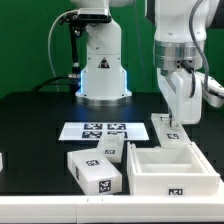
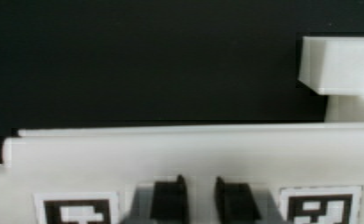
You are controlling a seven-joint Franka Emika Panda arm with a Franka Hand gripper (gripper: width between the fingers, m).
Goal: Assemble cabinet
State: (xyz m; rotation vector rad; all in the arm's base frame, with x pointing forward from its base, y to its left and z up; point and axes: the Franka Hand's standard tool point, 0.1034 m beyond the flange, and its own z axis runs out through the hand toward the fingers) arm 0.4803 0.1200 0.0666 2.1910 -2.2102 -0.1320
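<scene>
Cabinet (image 1: 150,180): front of the desk (image 1: 40,120), toward the exterior view's right, open side up.
Blocks (image 1: 97,168): two, white, tagged, just beside the cabinet.
Hand (image 1: 172,122): fingers together, low, at a white panel (image 1: 163,130) behind the cabinet.
Marker board (image 1: 98,130): flat, mid-desk.

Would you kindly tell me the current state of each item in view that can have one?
gripper: shut, fingertips down at the white panel; whether it grips anything cannot be told.
cabinet: open side up on the table, inside looks empty.
white panel: at the gripper's fingertips, just beyond the cabinet.
white blocks: loose on the table, apart from the cabinet.
marker board: flat on the table.
</scene>
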